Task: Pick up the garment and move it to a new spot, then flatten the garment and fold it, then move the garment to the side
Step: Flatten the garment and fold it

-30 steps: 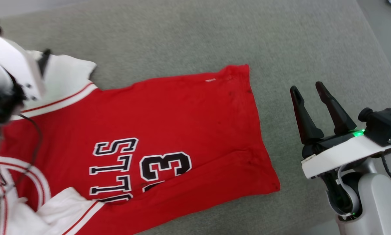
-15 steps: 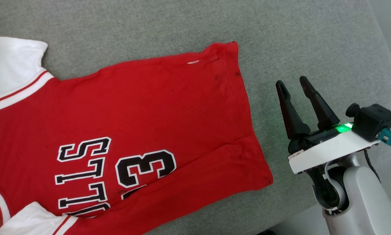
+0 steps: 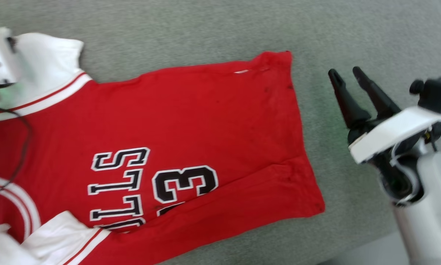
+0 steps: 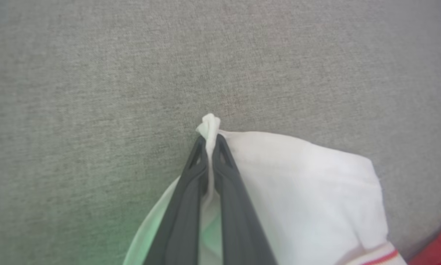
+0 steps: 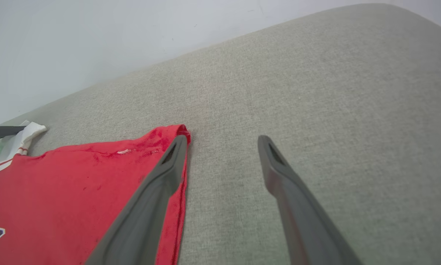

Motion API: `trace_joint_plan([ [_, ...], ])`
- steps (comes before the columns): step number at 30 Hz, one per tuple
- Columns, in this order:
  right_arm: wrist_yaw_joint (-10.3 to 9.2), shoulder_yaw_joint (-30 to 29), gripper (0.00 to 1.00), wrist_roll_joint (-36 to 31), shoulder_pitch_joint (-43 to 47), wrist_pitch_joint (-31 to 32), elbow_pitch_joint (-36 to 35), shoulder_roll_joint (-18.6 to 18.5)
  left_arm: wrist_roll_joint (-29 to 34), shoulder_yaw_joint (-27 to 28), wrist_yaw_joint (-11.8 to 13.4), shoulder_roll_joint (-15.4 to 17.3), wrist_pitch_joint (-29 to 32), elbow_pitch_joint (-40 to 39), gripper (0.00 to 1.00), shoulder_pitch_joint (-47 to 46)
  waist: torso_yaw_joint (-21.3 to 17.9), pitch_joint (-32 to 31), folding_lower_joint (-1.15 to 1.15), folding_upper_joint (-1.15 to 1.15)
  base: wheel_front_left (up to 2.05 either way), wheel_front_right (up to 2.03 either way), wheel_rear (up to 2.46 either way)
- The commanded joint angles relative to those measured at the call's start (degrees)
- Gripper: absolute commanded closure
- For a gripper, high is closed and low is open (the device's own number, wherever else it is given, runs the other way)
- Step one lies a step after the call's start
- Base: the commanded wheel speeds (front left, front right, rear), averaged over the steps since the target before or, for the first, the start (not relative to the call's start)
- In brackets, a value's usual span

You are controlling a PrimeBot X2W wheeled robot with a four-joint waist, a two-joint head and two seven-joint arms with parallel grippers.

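The garment [image 3: 205, 121] lies spread out on the grey fabric surface [image 3: 205, 29], with its black letters [image 3: 119, 191] facing up. The left end effector [image 4: 209, 141] is pinched tight on the edge of the garment's white sleeve [image 4: 297, 184] (a little tuft of cloth pokes out past the tips). The right end effector [image 3: 344, 71] is just beside the garment's bottom hem, off the red cloth. Its two fingers [image 5: 161, 184] are spread apart and hold nothing.
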Motion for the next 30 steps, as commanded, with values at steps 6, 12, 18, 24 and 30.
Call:
trace_joint_plan([
  [6, -0.02, 1.21, 0.00, 3.37, -7.77, 8.17, 7.72, -4.54, -0.17, -0.27, -1.80, -5.80, -7.04, -1.78, 1.00, -0.60, 6.79, -2.63, -0.01, 0.00, 0.00, 0.00, 0.00],
  [12, -0.02, 4.36, 0.00, 5.41, -14.32, 20.39, 14.22, -7.89, 1.06, -1.79, -2.45, -8.79, -10.48, -4.91, 1.00, -1.19, 11.55, -1.80, -0.01, 0.00, 0.00, 0.00, 0.00],
  [18, -0.02, 8.01, 0.00, 6.07, -18.57, 32.99, 19.45, -8.70, 1.82, -2.63, -2.47, -10.16, -12.04, -7.38, 1.00, -1.36, 14.18, 0.18, -0.01, 0.00, 0.00, 0.00, 0.00],
  [24, -0.04, 9.98, 1.00, 5.08, -19.69, 41.38, 22.85, -8.16, 2.16, -2.93, -2.29, -10.48, -13.41, -8.08, 1.00, -0.35, 15.50, 0.51, -0.01, 0.00, 0.00, 0.00, 0.00],
  [30, -0.01, 8.39, 1.00, 3.46, -20.74, 38.86, 18.26, -9.87, 2.20, -2.31, -1.98, -9.82, -15.70, -8.56, 1.00, 1.91, 15.88, -1.74, -0.01, 0.00, 0.00, 0.00, 0.00],
])
